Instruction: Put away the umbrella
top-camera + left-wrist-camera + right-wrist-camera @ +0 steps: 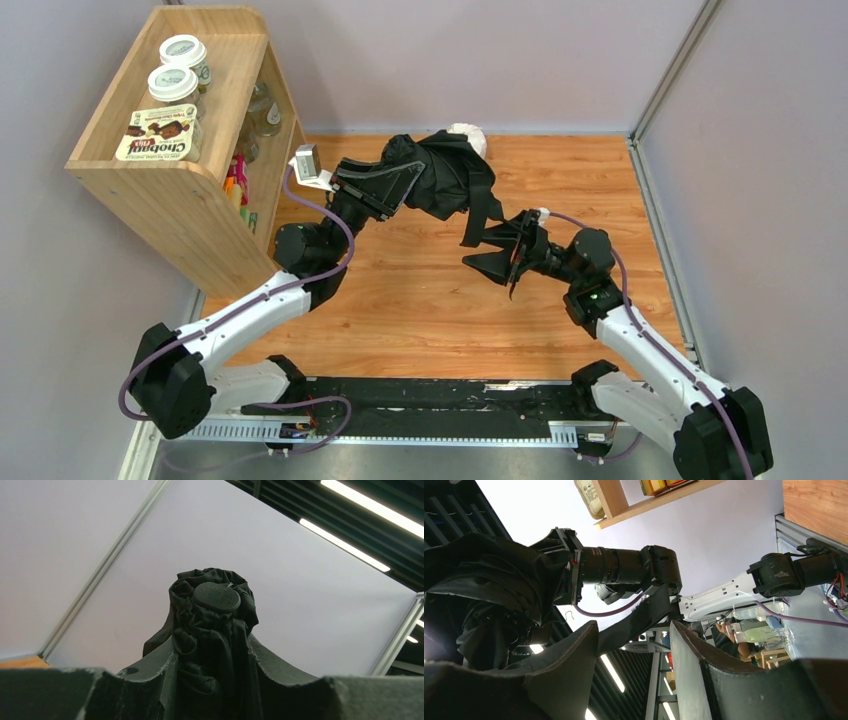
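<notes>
The umbrella (216, 597) was clamped within the left gripper (211, 649). Its strap (644, 611) was straddled by the right gripper (633, 627), half open.

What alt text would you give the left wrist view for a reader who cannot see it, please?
The left gripper is shut on a bunched black umbrella, whose round end cap rises between the fingers. Behind it are a pale wall and ceiling strip lights.

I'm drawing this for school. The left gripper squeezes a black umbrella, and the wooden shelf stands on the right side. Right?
Not quite. The top view shows the wooden shelf on the left side. The left gripper does squeeze the black umbrella.
</notes>
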